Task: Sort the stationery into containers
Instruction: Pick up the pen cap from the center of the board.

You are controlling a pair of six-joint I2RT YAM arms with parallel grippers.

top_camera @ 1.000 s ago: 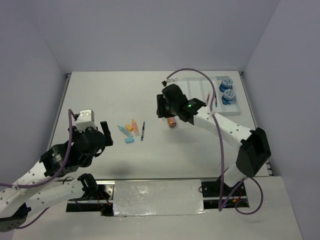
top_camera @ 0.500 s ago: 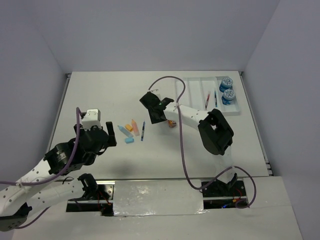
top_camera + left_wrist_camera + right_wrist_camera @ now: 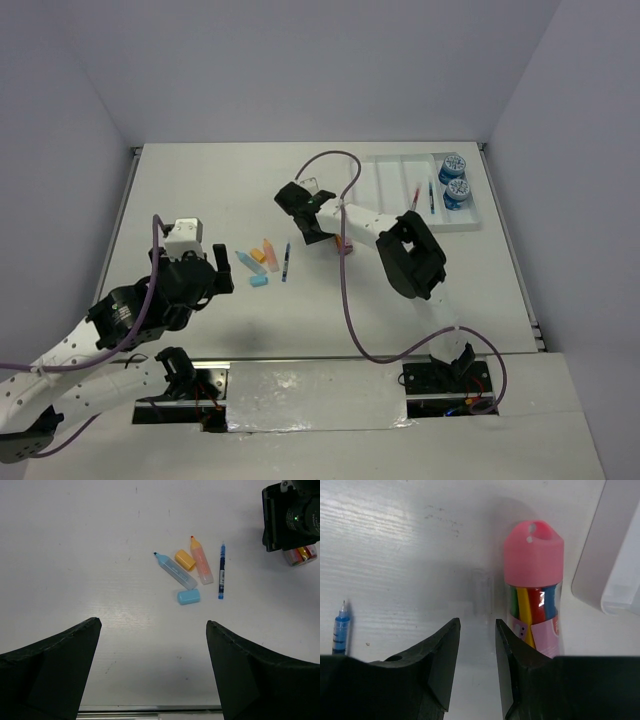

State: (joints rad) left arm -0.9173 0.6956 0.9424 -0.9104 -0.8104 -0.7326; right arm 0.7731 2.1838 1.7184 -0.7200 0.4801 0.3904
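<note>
1. Two blue rolls point(image 3: 455, 178) sit one behind the other in the rightmost compartment of the white tray point(image 3: 393, 185), at the table's point(image 3: 200, 190) far right corner.
2. A thin red pen point(image 3: 415, 197) and a thin dark pen point(image 3: 431, 195) lie lengthwise in the tray left of the rolls. I cannot tell whether they share a compartment.
3. Near the table's middle, a light-blue marker point(image 3: 175, 571), an orange marker point(image 3: 201, 566), an orange cap point(image 3: 185, 560) and a light-blue cap point(image 3: 189, 596) lie close together. A blue pen point(image 3: 221, 570) lies just to their right.
4. A pink-capped tube point(image 3: 532, 595) of coloured sticks lies on the table just beside the tray's near-left corner.
5. The right gripper point(image 3: 476, 625) hangs low over the table just left of that tube. Its fingers are a narrow gap apart with nothing between them.
6. The left gripper point(image 3: 152, 625) hovers on the near-left side of the marker cluster, with its fingers spread wide and empty.
</note>
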